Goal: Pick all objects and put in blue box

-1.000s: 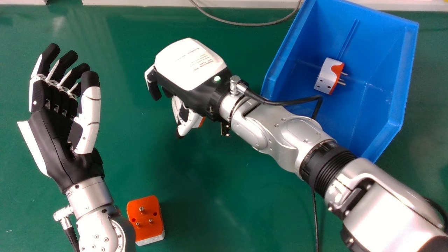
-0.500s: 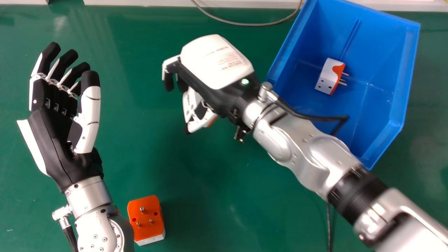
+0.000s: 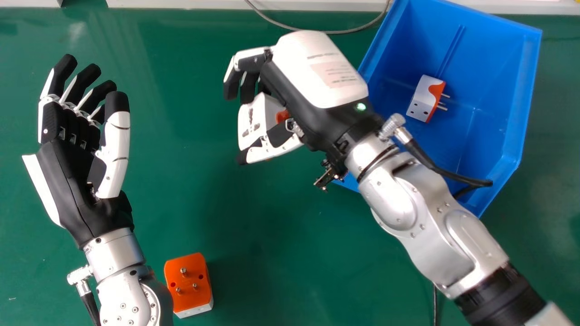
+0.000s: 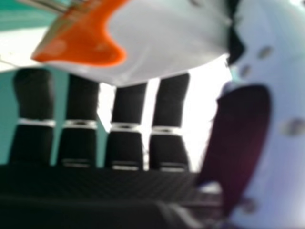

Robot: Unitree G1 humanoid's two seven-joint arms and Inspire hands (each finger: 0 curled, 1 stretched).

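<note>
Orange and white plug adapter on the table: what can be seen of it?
The plug adapter lies on the green table, in the head view just right of the silver left forearm. Its orange face is up, with three metal pins in a triangle and two round holes; a white side shows below. It looks like hard plastic, undamaged where visible. Nothing grips it; whether the forearm touches it, I cannot tell.

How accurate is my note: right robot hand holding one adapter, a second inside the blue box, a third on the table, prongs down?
In the head view, the third adapter lies prongs up, not down. The rest stands: the right robot hand holds one adapter, a second lies inside the blue box.
</note>
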